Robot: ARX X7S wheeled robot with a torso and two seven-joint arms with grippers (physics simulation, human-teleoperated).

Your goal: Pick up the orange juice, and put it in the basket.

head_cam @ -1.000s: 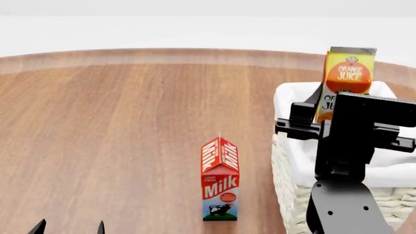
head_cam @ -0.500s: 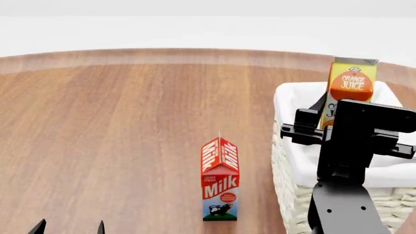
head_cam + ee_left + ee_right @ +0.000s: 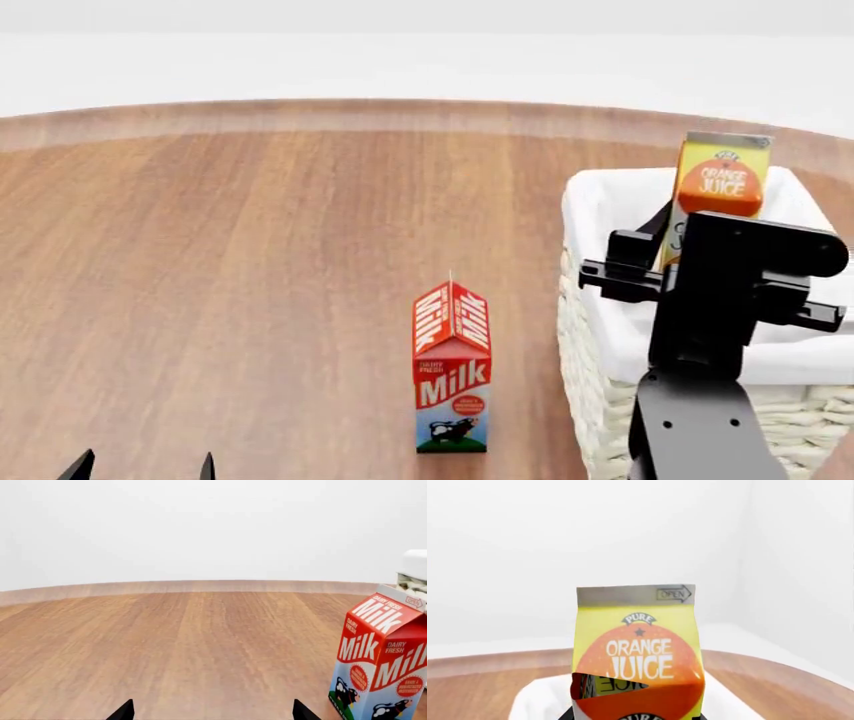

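The orange juice (image 3: 721, 185) (image 3: 637, 650), a yellow carton with an orange label, is held upright over the basket (image 3: 594, 215), its lower half below the white liner's rim. My right gripper (image 3: 681, 250) is shut on the carton's lower part, the arm's black body hiding the fingers in the head view. The right wrist view shows the carton filling the middle with the basket liner (image 3: 527, 700) beneath it. My left gripper (image 3: 143, 466) (image 3: 210, 714) is open low at the near left, with nothing between its tips.
A red-and-white milk carton (image 3: 451, 368) (image 3: 380, 660) stands upright on the wooden table (image 3: 267, 260), just left of the basket's woven wall (image 3: 601, 410). The table's curved far edge runs in front of a white wall.
The right gripper has carried the orange juice slightly right and down, lowering it further into the basket. The left gripper and the milk carton have not moved.
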